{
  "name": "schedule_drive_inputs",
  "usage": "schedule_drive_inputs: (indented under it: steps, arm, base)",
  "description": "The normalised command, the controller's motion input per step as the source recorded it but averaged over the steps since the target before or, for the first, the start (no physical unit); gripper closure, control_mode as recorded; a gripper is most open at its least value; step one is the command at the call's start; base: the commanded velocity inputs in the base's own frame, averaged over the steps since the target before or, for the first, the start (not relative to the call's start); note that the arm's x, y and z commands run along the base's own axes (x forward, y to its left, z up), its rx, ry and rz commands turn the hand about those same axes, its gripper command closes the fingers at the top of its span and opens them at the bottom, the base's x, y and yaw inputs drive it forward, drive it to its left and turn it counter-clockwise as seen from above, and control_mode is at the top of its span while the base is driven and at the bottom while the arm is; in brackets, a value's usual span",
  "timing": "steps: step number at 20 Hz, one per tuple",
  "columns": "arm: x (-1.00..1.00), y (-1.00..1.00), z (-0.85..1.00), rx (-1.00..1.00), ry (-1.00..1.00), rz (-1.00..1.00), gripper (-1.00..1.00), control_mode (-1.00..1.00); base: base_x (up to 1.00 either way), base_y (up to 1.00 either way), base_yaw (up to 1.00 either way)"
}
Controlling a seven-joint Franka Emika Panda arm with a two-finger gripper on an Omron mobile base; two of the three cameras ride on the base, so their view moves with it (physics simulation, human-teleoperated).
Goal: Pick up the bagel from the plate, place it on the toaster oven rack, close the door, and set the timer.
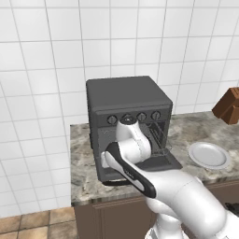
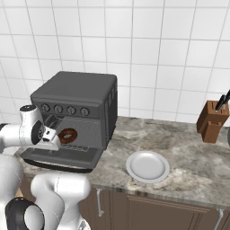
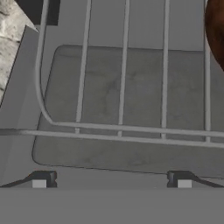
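Note:
The dark brown bagel [image 2: 68,135] lies on the toaster oven rack [image 2: 85,134], just inside the oven's mouth. In the hand view the bagel [image 3: 216,30] shows at the top right edge, on the rack's grey bars [image 3: 124,87]. My gripper [image 3: 111,181] is open, its two dark fingertips wide apart with nothing between them, in front of the rack's front bar and to the bagel's side. The door [image 2: 63,158] hangs open and lies flat in front of the oven; its window pane [image 3: 100,151] shows under the bars. The white plate [image 2: 147,166] sits bare on the counter to the oven's right.
The dark grey toaster oven [image 1: 126,95] has a row of knobs [image 2: 65,109] above its opening. A brown wooden knife block [image 2: 211,120] stands at the far right against the tiled wall. My arm's white wrist [image 1: 133,135] blocks much of the opening in the left base view.

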Motion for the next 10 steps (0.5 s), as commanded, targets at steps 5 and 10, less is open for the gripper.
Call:
schedule_drive_inputs:
  steps: [5, 10]
  arm:
    - [0.22, 0.05, -0.03, 0.0, 0.0, -0.03, -1.0, -1.0]
    - [0.25, 0.05, 0.0, 0.0, 0.0, -0.03, -1.0, -1.0]
  base:
    - [0.0, 0.0, 0.0]
    - [0.0, 0.0, 0.0]
